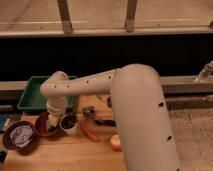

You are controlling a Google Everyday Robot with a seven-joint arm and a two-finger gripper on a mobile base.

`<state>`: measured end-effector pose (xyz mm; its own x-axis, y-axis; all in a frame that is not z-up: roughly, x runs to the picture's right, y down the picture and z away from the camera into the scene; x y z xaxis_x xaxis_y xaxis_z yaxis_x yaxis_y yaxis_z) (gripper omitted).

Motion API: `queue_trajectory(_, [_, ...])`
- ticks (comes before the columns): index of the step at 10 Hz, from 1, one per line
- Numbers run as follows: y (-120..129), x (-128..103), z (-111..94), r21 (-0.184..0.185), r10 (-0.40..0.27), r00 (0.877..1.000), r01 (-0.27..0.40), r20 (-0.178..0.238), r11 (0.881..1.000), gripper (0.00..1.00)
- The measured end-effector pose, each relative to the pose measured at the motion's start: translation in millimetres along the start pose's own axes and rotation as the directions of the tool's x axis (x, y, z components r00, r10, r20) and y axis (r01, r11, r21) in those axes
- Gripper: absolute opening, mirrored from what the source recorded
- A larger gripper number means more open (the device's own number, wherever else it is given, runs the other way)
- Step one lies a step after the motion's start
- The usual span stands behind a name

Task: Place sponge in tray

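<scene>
A robot's white arm (100,82) bends down to the left side of a wooden table (75,156), its gripper (58,116) closed tight, low between a brown bowl (42,131) and a small cup (70,129), just in front of the green tray (29,98); the sponge appears to be at its tip, but whether anything is gripped cannot be made out.

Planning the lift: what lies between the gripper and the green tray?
Camera view: the gripper, over the brown bowl, is just in front of the tray; the bowl's back rim is between.
</scene>
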<state>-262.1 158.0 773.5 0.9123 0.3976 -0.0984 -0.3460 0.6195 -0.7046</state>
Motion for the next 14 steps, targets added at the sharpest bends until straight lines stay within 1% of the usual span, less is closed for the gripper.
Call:
queue_trajectory(1, [1.2, -3.4, -4.1, 0.008, -0.009, 1.0, 0.009, 0.01, 1.0, 0.0])
queue_trajectory(2, [1.0, -7.2, -16.6, 0.021, -0.014, 0.999, 0.014, 0.035, 1.0, 0.0])
queue_trajectory(3, [-0.1, -8.1, -25.3, 0.031, -0.018, 0.999, 0.016, 0.048, 0.999, 0.0])
queue_trajectory(5, [-3.9, -11.3, -54.9, 0.075, -0.032, 0.996, 0.026, 0.086, 0.997, 0.0])
queue_trajectory(6, [-7.5, -9.9, -68.1, 0.097, -0.027, 0.994, 0.016, 0.103, 0.995, 0.0])
queue_trajectory(7, [-16.3, -7.9, -80.1, 0.123, -0.022, 0.992, 0.007, 0.121, 0.992, 0.0])
queue_trajectory(8, [-35.4, -3.2, -98.6, 0.15, -0.001, 0.988, -0.023, 0.154, 0.988, 0.0])
queue_trajectory(9, [-48.4, -2.6, -107.5, 0.158, 0.006, 0.985, -0.034, 0.175, 0.987, 0.0])
queue_trajectory(10, [-62.7, -1.7, -112.3, 0.158, 0.018, 0.981, -0.049, 0.191, 0.986, 0.0])
queue_trajectory(11, [-80.2, -2.3, -115.0, 0.149, 0.029, 0.976, -0.062, 0.214, 0.987, 0.0])
queue_trajectory(12, [-104.9, -6.1, -116.4, 0.12, 0.043, 0.964, -0.077, 0.264, 0.99, 0.0])
queue_trajectory(14, [-124.9, -16.6, -115.7, 0.076, 0.05, 0.941, -0.08, 0.336, 0.994, 0.0])
